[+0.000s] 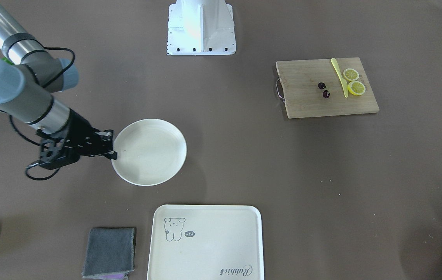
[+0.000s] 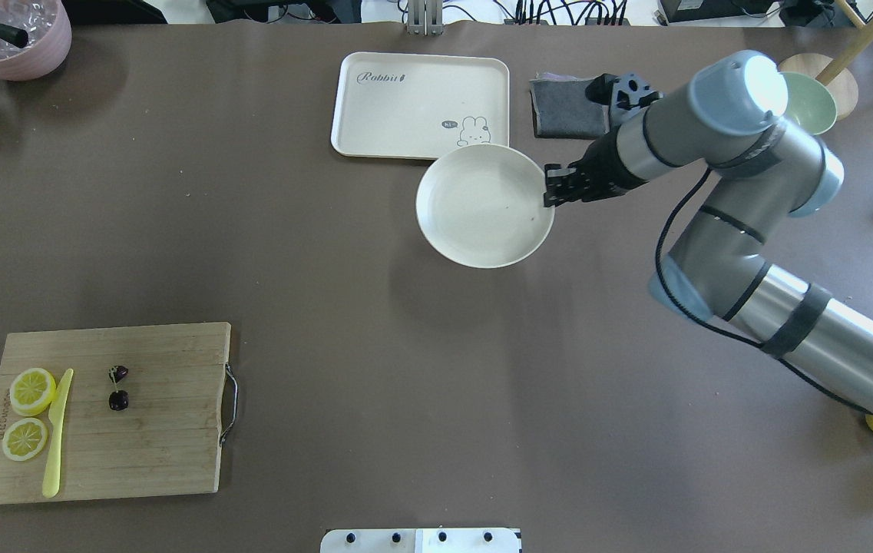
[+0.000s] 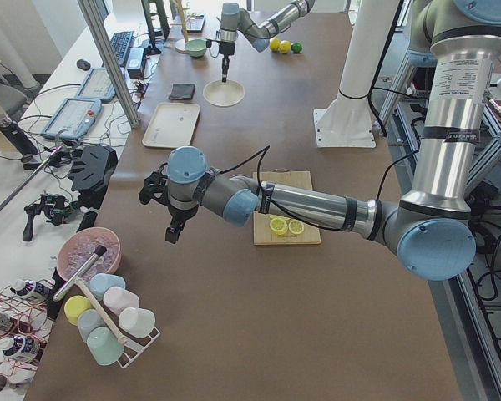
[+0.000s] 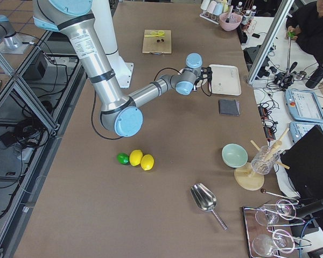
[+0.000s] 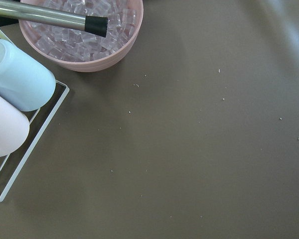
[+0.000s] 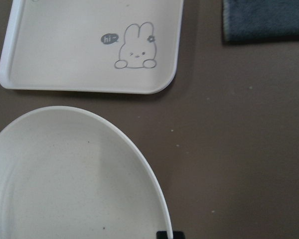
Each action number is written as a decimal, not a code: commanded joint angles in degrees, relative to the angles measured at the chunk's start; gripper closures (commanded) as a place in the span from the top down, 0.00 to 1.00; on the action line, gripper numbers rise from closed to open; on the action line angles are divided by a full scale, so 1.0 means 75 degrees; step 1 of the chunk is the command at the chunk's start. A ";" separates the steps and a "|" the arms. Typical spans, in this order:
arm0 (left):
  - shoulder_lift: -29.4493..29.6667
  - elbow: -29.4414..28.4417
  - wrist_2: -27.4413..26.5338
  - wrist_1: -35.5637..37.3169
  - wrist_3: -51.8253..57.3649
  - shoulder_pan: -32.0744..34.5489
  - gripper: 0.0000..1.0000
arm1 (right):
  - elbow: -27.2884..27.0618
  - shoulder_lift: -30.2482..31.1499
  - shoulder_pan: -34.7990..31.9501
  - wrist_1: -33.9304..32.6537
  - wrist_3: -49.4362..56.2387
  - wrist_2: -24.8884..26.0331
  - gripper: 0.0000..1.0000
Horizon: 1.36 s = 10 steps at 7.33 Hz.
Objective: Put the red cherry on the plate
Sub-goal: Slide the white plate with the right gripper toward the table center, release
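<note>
The red cherry (image 1: pixel 324 90) (image 2: pixel 118 388), a pair of tiny dark fruits, lies on the wooden cutting board (image 1: pixel 314 103) (image 2: pixel 160 438), far from the plate. The round cream plate (image 1: pixel 154 155) (image 2: pixel 474 215) (image 6: pixel 65 174) hangs slightly above the table near the tray. My right gripper (image 1: pixel 111 144) (image 2: pixel 550 187) is shut on its rim, and one fingertip (image 6: pixel 164 234) shows at the plate's edge. The plate holds nothing. My left gripper (image 3: pixel 174 234) shows only in the exterior left view, beyond the board near a pink bowl. It is open.
Two lemon slices (image 1: pixel 353 81) and a yellow knife (image 1: pixel 339 77) share the board. The rabbit tray (image 1: pixel 213 241) and a grey cloth (image 1: pixel 110 251) lie beside the plate. A pink bowl of ice (image 2: pixel 14 38) (image 5: pixel 84 40) and a cup rack (image 5: pixel 20 99) stand at the left end.
</note>
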State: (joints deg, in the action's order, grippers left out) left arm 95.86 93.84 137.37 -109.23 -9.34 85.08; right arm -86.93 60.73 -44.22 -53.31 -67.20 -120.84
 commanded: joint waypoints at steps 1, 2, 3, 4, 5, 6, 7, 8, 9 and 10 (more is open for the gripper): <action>0.0004 -0.0020 -0.0012 0.0009 -0.0009 0.0011 0.97 | -0.0023 -0.0340 0.0994 -0.0041 -0.0800 0.1016 0.00; 0.0016 -0.0020 -0.0012 0.0009 -0.0009 0.0011 0.97 | 0.0012 -0.0340 0.1287 -0.0053 -0.0813 0.1309 0.00; 0.0016 -0.0020 -0.0012 0.0009 -0.0009 0.0011 0.97 | 0.0058 -0.0328 0.1452 -0.0064 -0.0813 0.1463 0.00; 0.0016 -0.0020 -0.0012 0.0009 -0.0009 0.0011 0.97 | 0.0070 -0.0282 0.1559 -0.0064 -0.0802 0.1453 0.00; 0.0016 -0.0020 -0.0012 0.0009 -0.0021 0.0011 0.97 | 0.0071 -0.0281 0.1606 -0.0076 -0.0801 0.1452 0.00; 0.0028 -0.0032 -0.0012 0.0009 -0.0009 0.0011 0.97 | 0.0094 -0.0246 0.1630 -0.0169 -0.0801 0.1452 0.12; 0.0039 -0.0032 -0.0012 0.0009 -0.0021 0.0011 0.97 | 0.0082 -0.0304 0.1630 -0.0495 -0.0790 0.1545 0.99; 0.0051 -0.0020 -0.0012 0.0009 -0.0021 0.0011 0.97 | 0.0036 -0.0281 0.1630 -0.0521 -0.0801 0.1755 1.00; 0.0063 -0.0020 -0.0012 0.0009 -0.0032 0.0011 0.97 | 0.0012 -0.0258 0.1514 -0.0533 -0.0767 0.1699 1.00; 0.0133 0.0084 0.0000 0.0009 -0.0427 -0.0023 0.97 | -0.0011 -0.0258 0.1316 -0.0580 -0.0766 0.1594 1.00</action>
State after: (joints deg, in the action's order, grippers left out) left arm 96.40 93.87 137.30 -109.16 -10.24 85.11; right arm -86.77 58.73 -32.91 -57.22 -73.03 -108.37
